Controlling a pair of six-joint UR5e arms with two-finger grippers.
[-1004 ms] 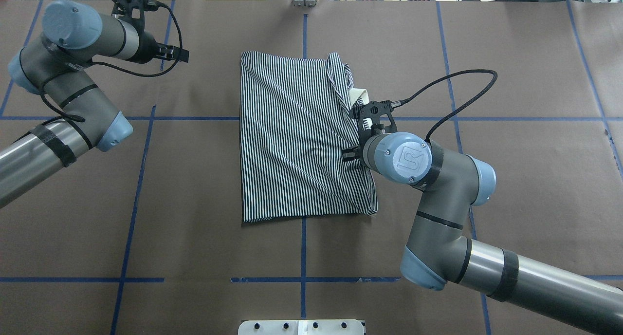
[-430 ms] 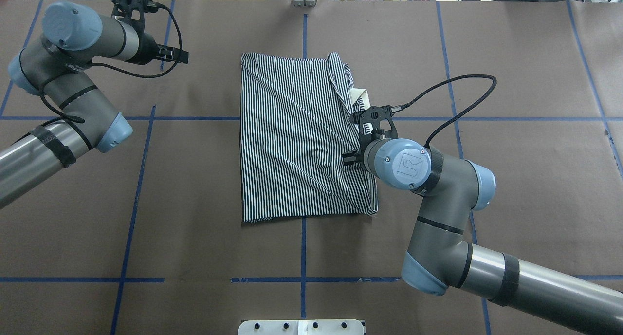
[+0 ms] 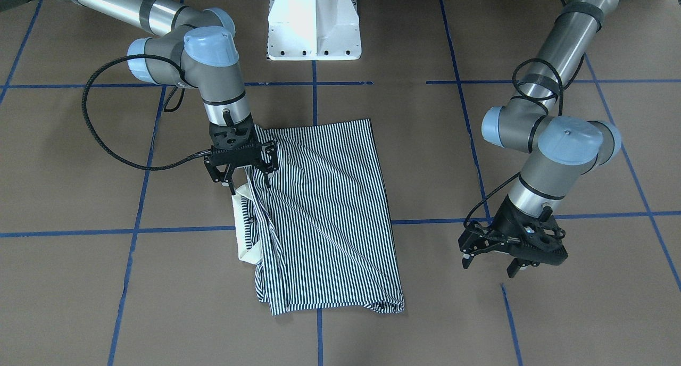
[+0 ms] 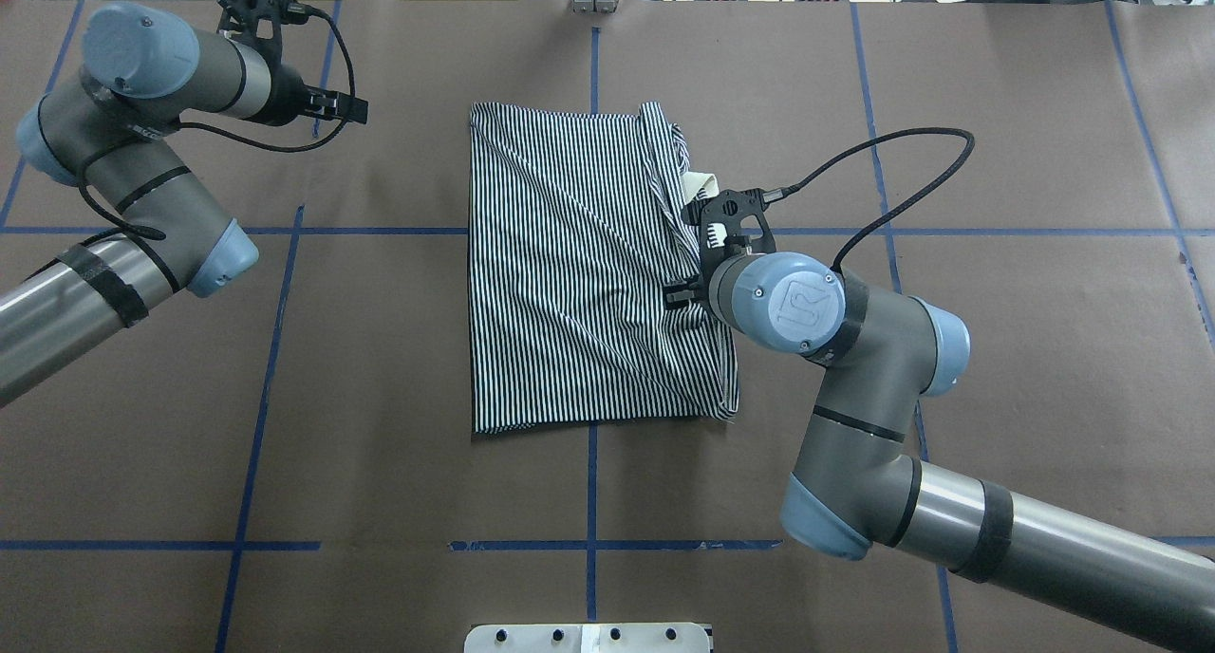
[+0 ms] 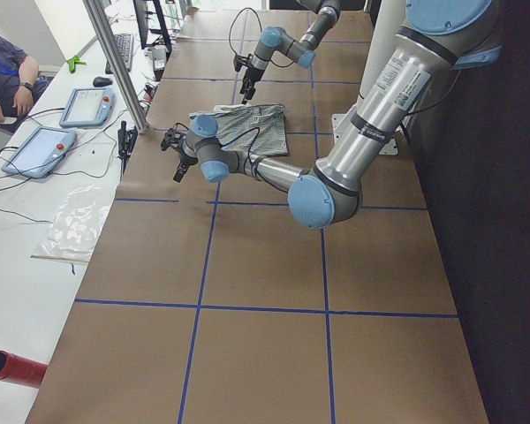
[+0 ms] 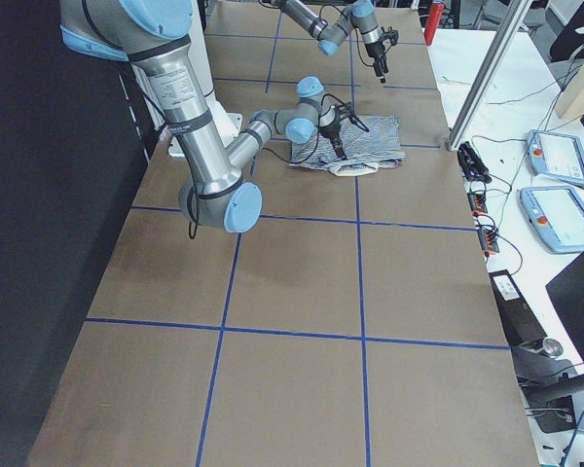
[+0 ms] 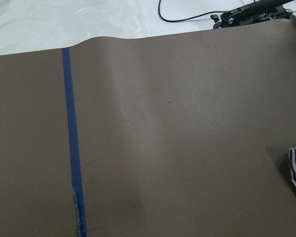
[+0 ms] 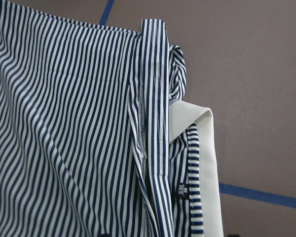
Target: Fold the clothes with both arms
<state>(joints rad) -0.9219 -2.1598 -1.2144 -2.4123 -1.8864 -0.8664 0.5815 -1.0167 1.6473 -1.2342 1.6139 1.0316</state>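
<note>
The surface (image 4: 380,397) is brown and crossed by blue tape (image 4: 380,230). At its centre the shirt (image 4: 570,273) lies folded into a rough rectangle with its near hem straight and bare surface on every side. The right pincer (image 3: 246,175), spread, points down at the shirt's right edge, one finger over the stripes and the other near the collar (image 4: 700,183), which pokes out just beyond. Farther off, the left pincer (image 3: 488,267), also spread, hangs over bare surface, well apart from the shirt.
</note>
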